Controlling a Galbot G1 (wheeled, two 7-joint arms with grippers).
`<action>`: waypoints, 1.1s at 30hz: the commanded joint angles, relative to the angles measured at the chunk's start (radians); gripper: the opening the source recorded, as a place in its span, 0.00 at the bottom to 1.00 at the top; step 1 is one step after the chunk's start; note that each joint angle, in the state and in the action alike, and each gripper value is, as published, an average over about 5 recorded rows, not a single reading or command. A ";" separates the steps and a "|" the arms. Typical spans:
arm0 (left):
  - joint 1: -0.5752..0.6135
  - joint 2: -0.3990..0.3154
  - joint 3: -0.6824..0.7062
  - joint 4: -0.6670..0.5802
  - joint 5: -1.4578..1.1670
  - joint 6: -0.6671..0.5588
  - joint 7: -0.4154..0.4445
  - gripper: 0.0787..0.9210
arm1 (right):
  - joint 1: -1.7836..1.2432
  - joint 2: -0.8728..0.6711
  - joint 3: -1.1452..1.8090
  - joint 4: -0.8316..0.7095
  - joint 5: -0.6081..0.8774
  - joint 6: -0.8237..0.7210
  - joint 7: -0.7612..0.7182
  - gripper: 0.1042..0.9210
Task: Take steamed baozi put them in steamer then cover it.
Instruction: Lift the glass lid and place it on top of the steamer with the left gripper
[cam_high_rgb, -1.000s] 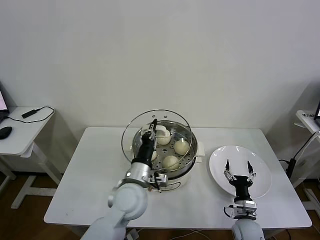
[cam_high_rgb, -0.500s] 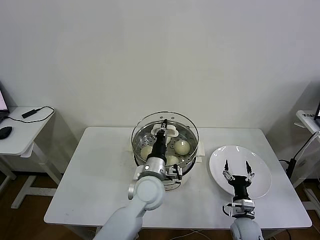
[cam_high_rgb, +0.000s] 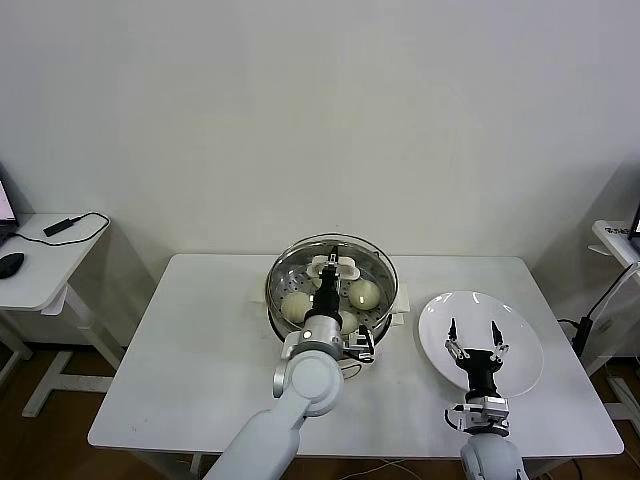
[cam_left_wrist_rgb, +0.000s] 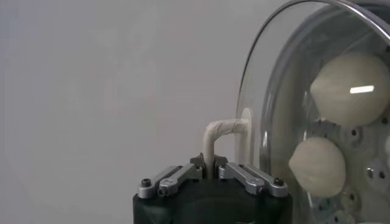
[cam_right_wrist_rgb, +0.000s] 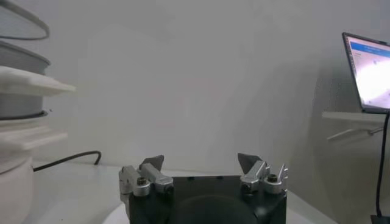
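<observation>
The steamer (cam_high_rgb: 378, 312), a shiny steel pot on a white base, stands at the middle of the table. The cover (cam_high_rgb: 375, 262), clear glass with a metal rim, lies level over its rim. My left gripper (cam_high_rgb: 329, 272) is shut on the cover's white handle (cam_high_rgb: 345, 266). In the left wrist view that gripper (cam_left_wrist_rgb: 211, 167) pinches the handle (cam_left_wrist_rgb: 222, 130). Baozi (cam_left_wrist_rgb: 350, 85) (cam_left_wrist_rgb: 317, 165) show through the glass (cam_left_wrist_rgb: 268, 91). The head view shows baozi (cam_high_rgb: 363, 293) (cam_high_rgb: 295, 306) inside. My right gripper (cam_high_rgb: 474, 336) (cam_right_wrist_rgb: 201, 163) hangs open above the white plate (cam_high_rgb: 520, 335).
The white table (cam_high_rgb: 200, 350) has bare room left of the steamer. A side table (cam_high_rgb: 40, 265) with a mouse and cable stands far left. A laptop (cam_right_wrist_rgb: 368, 73) sits on a stand at the right. The steamer's cord (cam_right_wrist_rgb: 73, 158) trails across the table.
The left gripper carried the cover from a tilted position left of the pot rightward and down, level over the steamer. The right arm stayed still.
</observation>
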 joint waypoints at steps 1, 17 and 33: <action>0.003 -0.019 -0.005 0.031 0.024 0.000 0.009 0.14 | 0.001 0.000 0.002 -0.002 0.000 0.001 0.000 0.88; 0.014 -0.028 -0.023 0.050 0.045 -0.011 0.008 0.14 | 0.006 -0.002 0.004 -0.011 -0.002 0.005 0.001 0.88; 0.025 -0.038 -0.036 0.057 0.056 -0.027 0.007 0.14 | 0.007 -0.001 0.004 -0.013 -0.003 0.008 0.000 0.88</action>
